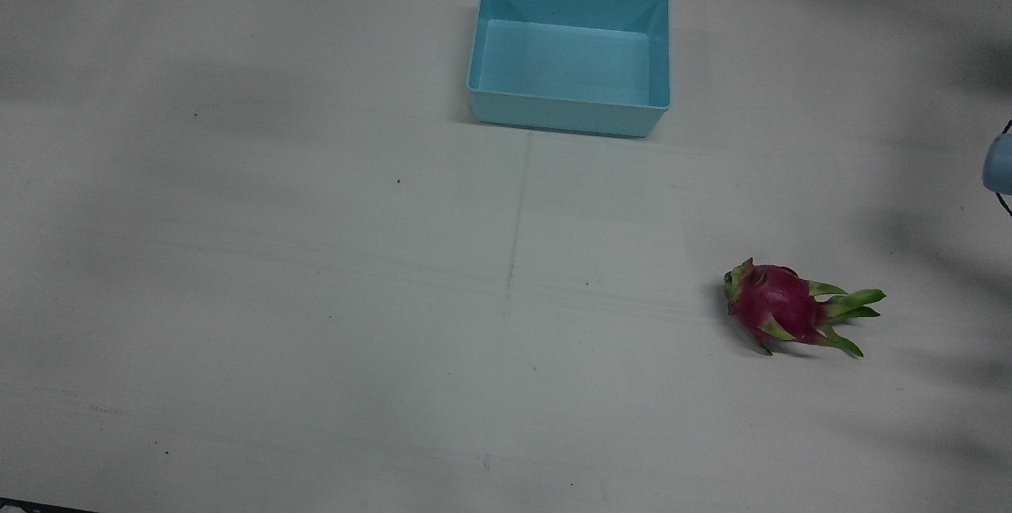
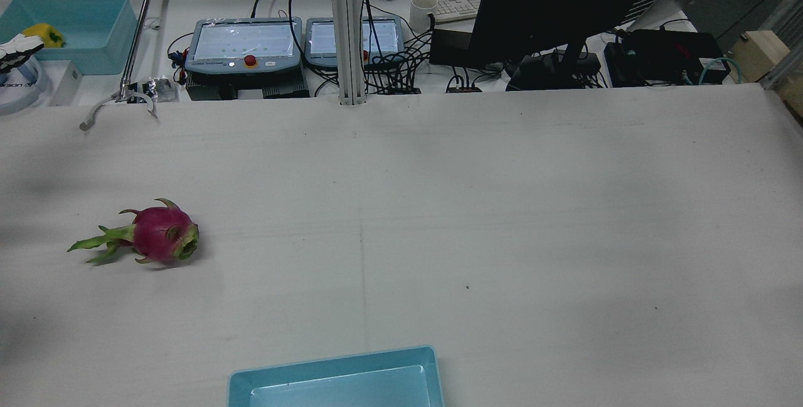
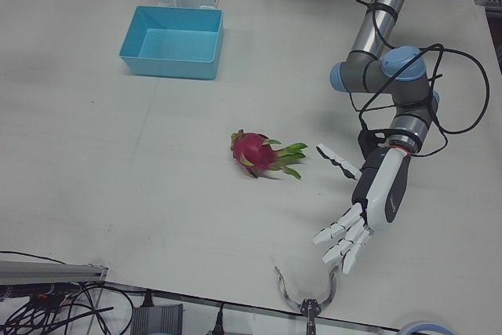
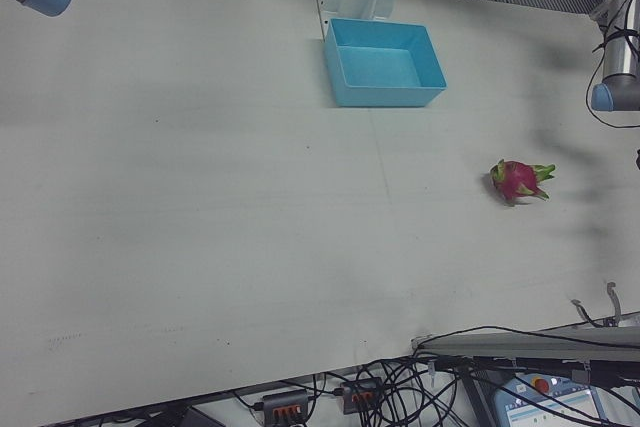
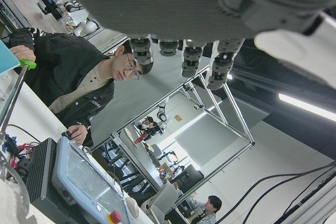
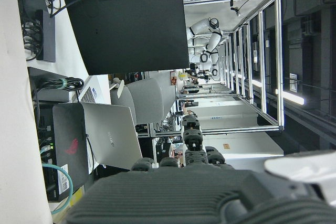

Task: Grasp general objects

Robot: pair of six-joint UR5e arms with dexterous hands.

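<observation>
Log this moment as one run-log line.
stage: pre-grasp | dragon fruit: lying on table, untouched | left hand: open, beside fruit | blue bin: empty

Blue bin [image 2: 339, 382] cropped in rear view

Soft, even overhead light falls on the white desk [image 1: 316, 299], dimmer and greyish in the front view, with broad blurred shadows across it. In the hand views, each robot hand [image 5: 199, 3] looms close and out of focus, strip lights glaring behind.

White table [image 1: 316, 299] with dragon fruit [image 1: 779, 308] and blue bin [image 1: 571, 111].
</observation>
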